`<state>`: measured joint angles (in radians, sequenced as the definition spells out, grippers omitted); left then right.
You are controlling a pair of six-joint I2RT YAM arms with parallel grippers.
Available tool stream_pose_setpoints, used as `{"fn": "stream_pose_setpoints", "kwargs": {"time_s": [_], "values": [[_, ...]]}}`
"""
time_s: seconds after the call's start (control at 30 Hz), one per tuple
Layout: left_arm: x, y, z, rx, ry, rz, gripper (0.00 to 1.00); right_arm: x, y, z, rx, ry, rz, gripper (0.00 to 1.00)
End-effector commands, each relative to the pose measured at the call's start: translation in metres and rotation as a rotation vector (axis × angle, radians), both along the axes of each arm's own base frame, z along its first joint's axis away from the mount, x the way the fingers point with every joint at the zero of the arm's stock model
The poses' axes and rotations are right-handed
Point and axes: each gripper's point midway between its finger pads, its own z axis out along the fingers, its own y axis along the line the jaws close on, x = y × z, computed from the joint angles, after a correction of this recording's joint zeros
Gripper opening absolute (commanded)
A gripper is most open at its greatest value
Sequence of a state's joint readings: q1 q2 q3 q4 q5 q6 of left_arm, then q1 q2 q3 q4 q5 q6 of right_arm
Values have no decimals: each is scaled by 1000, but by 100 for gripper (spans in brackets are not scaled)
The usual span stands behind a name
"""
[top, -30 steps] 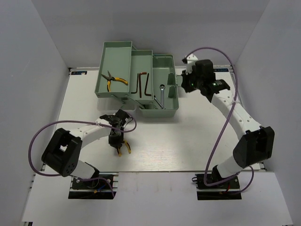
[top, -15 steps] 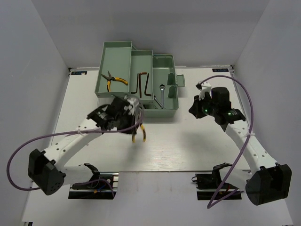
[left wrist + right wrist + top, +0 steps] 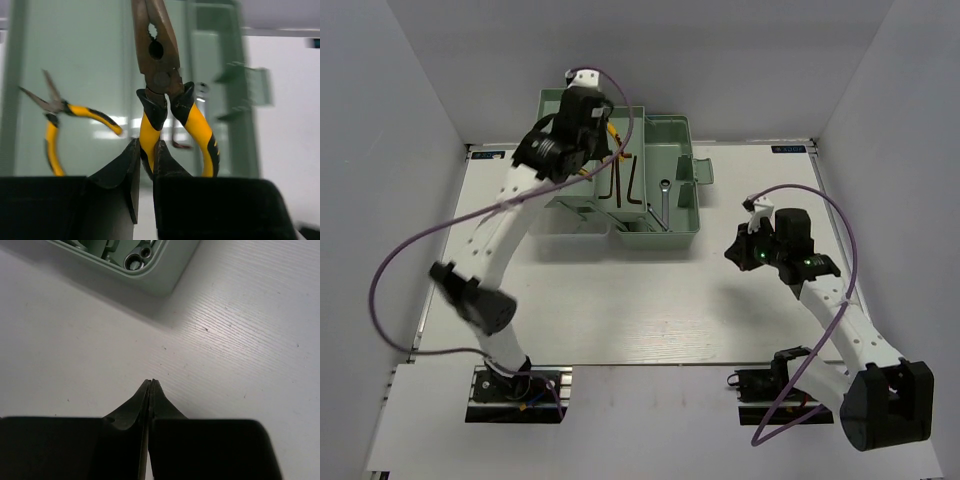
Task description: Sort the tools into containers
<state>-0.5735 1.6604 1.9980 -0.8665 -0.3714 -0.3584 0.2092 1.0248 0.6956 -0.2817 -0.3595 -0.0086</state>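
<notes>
While the left gripper (image 3: 146, 145) hangs over the far-left part of the toolbox (image 3: 665, 135), we see its fingers pinched tight on one yellow-and-black handle of the pliers (image 3: 159, 75). The other handle curves free to the right of the fingers. The pliers point away from the wrist camera with their dark nose closed, and they sit above the line where the left tray meets the middle tier. In the wrist view, the second pliers (image 3: 80, 111) lie on the floor of the left tray, to the left of the held pair. Their thin tips are spread apart and their handles are splayed. In the top view the left arm covers most of that tray, and we make out only a bit of yellow beneath it. The hex keys (image 3: 625, 180) lie side by side in the middle tier. The wrench (image 3: 662, 203) lies lengthwise in the right compartment, just beside them. The right gripper (image 3: 151, 385) is off to the right of the toolbox, well apart from it, low over the bare table (image 3: 240, 330). Its two fingers are pressed together with nothing between them. The near corner of the toolbox shows at the top of its wrist view, with two small round shapes inside that we cannot identify.
</notes>
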Motion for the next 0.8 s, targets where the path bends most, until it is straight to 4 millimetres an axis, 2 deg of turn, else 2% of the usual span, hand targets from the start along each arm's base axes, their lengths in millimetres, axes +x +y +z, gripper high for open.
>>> {"fn": "stream_pose_setpoints", "kwargs": {"time_s": [0.0, 0.03, 0.07, 0.1, 0.13, 0.2, 0.3, 0.4, 0.5, 0.57, 0.67, 0.7, 0.73, 0.77], "values": [[48, 49, -8, 211, 20, 235, 0, 4, 6, 14, 45, -75, 42, 0], [52, 58, -11, 271, 39, 248, 0, 2, 6, 13, 48, -74, 48, 0], [60, 61, -1, 269, 10, 262, 0, 2, 6, 13, 53, -71, 51, 0], [65, 69, -7, 301, 23, 280, 0, 2, 5, 11, 53, -70, 53, 0], [71, 74, -2, 300, -2, 295, 0, 0, 6, 12, 60, -70, 58, 0], [78, 90, -17, 332, 27, 326, 0, 1, 3, 12, 56, -72, 50, 0], [83, 110, -19, 341, 32, 362, 0, 1, 2, 11, 62, -71, 49, 0], [87, 116, -32, 354, 65, 352, 0, 0, 4, 10, 72, -62, 61, 0], [90, 111, -41, 360, 77, 316, 0, 0, 4, 8, 73, -56, 65, 0], [92, 115, -49, 373, 101, 321, 0, 0, 3, 6, 71, -49, 60, 0], [92, 112, -68, 387, 143, 297, 0, 1, 2, 5, 67, -51, 58, 0], [93, 113, -74, 379, 158, 284, 0, 2, 1, 6, 68, -55, 56, 6], [92, 113, -78, 385, 169, 282, 3, 1, 3, 5, 69, -50, 65, 25], [92, 110, -79, 377, 172, 269, 12, 1, 2, 3, 70, -44, 65, 36]]}}
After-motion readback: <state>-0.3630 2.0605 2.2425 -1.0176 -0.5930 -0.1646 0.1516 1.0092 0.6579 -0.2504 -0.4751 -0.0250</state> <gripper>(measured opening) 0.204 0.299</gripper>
